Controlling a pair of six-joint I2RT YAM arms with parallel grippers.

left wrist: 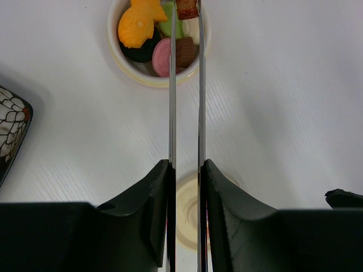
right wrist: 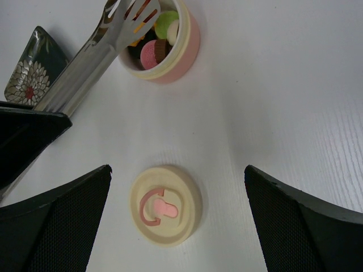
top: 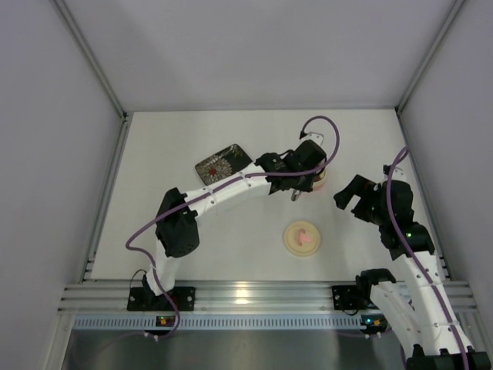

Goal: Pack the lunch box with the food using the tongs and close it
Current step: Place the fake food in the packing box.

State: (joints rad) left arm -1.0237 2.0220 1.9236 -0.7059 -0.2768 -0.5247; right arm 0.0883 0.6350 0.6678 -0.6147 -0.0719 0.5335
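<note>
The pink-sided lunch box stands open on the table, holding several food pieces: orange, black, pink, green and brown. My left gripper is shut on the silvery tongs. The tong tips pinch a brown piece over the box's far rim. The cream lid with its pink knob lies flat, nearer than the box. My right gripper hovers open to the right of the lid, its fingers wide on either side, touching nothing.
A dark floral square plate sits left of the lunch box. The left arm stretches across the table's middle. White walls enclose the table on three sides.
</note>
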